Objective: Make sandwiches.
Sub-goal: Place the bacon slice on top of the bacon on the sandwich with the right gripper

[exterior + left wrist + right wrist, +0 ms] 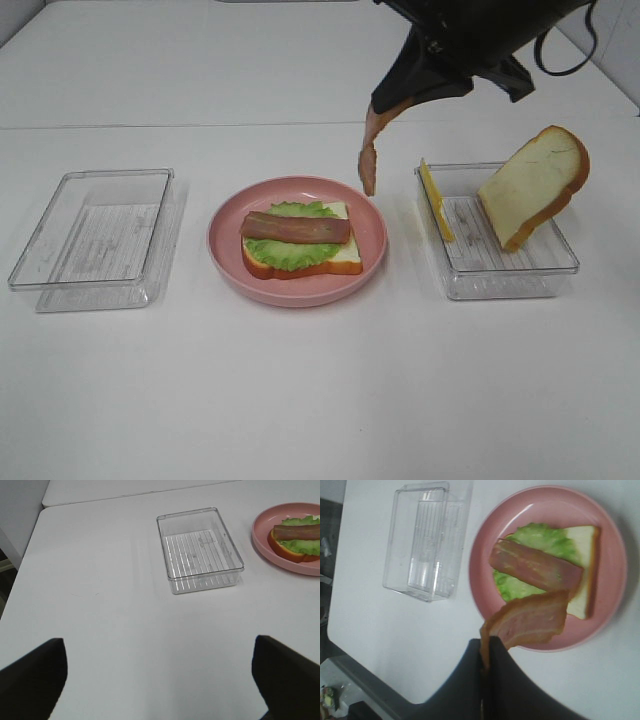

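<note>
On the pink plate point(225, 262) lies a bread slice point(345, 258) with green lettuce point(285, 252) and one meat strip point(296, 227) on top; the stack also shows in the right wrist view point(536, 571). My right gripper point(385, 108) is shut on a second meat strip point(369, 155), which hangs above the plate's far right rim and shows in the right wrist view point(532, 620). A second bread slice point(533, 187) leans upright in the right clear tray point(560, 272), with a yellow cheese slice point(434, 200) on edge at its left wall. My left gripper point(160, 680) is open and empty above bare table.
An empty clear tray point(90, 240) stands left of the plate, also seen in the left wrist view point(199, 550) and the right wrist view point(422, 540). The white table's point(320, 400) front edge shows in the right wrist view.
</note>
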